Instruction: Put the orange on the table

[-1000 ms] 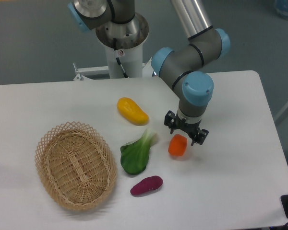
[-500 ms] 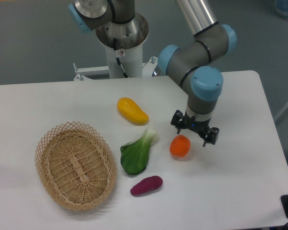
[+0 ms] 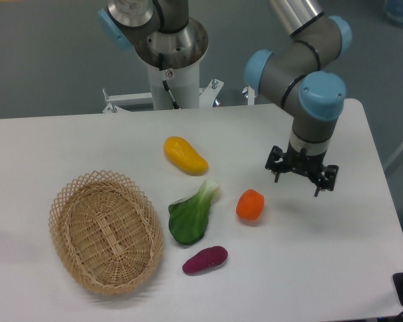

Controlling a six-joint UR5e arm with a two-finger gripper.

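Note:
The small bright orange (image 3: 250, 204) lies on the white table (image 3: 336, 255), just right of the green leafy vegetable. My gripper (image 3: 301, 180) hangs above the table to the right of the orange, well apart from it. Its fingers are spread open and hold nothing.
A yellow-orange mango-like fruit (image 3: 185, 155) lies at the middle back. A green bok choy (image 3: 191, 215) and a purple item (image 3: 205, 259) lie left and below the orange. An oval wicker basket (image 3: 106, 231) stands at the left. The arm's base (image 3: 169, 47) is at the back.
The gripper has moved away to the right and slightly up, leaving the orange lying on the table. The orange has settled and stayed in place.

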